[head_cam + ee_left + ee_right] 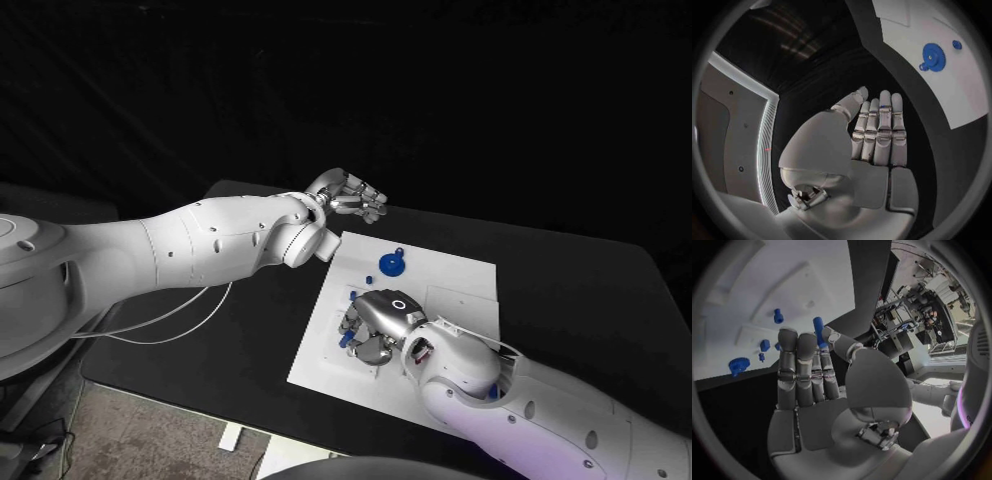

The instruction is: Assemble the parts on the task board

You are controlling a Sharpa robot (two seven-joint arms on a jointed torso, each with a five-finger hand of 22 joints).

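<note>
The right hand (378, 325) hovers over the task board (454, 275) at lower centre, fingers closed on the blue peg (818, 330). The left hand (346, 196), flat and empty, waits beyond the board's upper-left edge, clear of the blue gear (391, 264).

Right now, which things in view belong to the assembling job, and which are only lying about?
Belong to the job:
- task board
- blue gear
- small blue parts
- right hand, over the board
- left hand, off the board

Lying about:
- white cable on the black table
</note>
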